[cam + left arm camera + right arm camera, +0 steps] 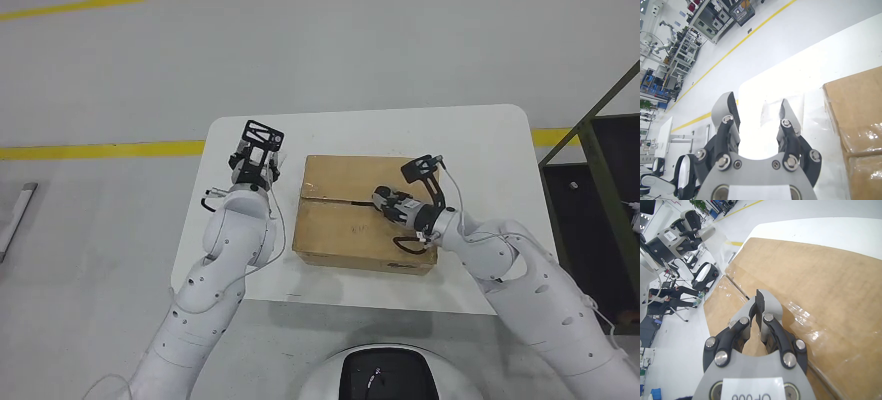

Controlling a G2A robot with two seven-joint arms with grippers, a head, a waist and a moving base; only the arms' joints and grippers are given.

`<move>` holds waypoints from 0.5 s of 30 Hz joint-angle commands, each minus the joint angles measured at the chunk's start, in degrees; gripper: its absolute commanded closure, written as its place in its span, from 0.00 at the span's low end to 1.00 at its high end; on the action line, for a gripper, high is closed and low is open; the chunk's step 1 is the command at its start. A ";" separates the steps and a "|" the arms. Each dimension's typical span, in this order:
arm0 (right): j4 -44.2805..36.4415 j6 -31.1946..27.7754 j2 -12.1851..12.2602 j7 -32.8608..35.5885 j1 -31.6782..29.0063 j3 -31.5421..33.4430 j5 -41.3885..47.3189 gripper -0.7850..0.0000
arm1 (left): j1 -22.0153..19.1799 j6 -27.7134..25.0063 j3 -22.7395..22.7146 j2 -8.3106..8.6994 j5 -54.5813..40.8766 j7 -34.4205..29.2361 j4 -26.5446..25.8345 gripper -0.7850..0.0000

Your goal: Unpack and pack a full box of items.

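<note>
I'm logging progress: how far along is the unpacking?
Nothing looks done: the box is closed, with tape over its seam. In hand: the right pincer, shut, is over the seam; the left pincer is open beside the box. Left: opening, unpacking, repacking.

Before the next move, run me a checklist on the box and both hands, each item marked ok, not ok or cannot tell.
1. Box flat on the table, within its edges: ok.
2. Box opened: not ok, its top is shut.
3. Tape on the seam cut through: cannot tell.
4. Right hand over the seam, shut, empty: ok.
5. Left hand open, empty, beside the box: ok.
</note>
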 commanded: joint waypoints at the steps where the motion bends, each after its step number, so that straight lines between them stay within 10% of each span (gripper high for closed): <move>1: -0.03 0.03 0.02 -0.02 -0.09 0.13 -0.04 1.00 | -0.52 0.37 0.07 -0.35 0.20 0.31 0.03 0.22; 15: -0.42 0.26 -0.06 -0.10 0.24 0.34 -0.18 1.00 | -4.18 -2.13 1.27 -2.99 -3.05 3.12 -0.83 0.11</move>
